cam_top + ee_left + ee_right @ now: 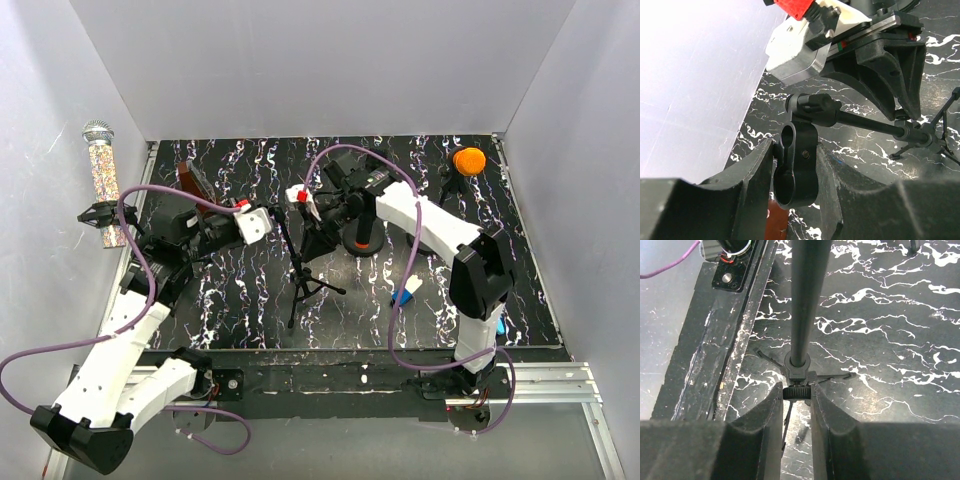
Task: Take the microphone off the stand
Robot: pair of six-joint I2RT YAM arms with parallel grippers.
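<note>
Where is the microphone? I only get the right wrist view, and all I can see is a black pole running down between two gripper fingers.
Observer: The top view shows the microphone far off to the left, by the left wall, in neither gripper.
Visitor: So what is the other arm doing?
Observer: The left gripper is closed on the black clip at the end of the stand. The clip has no microphone in it.
Visitor: Anything else around?
Observer: An orange ball sits near the far right corner.
</note>
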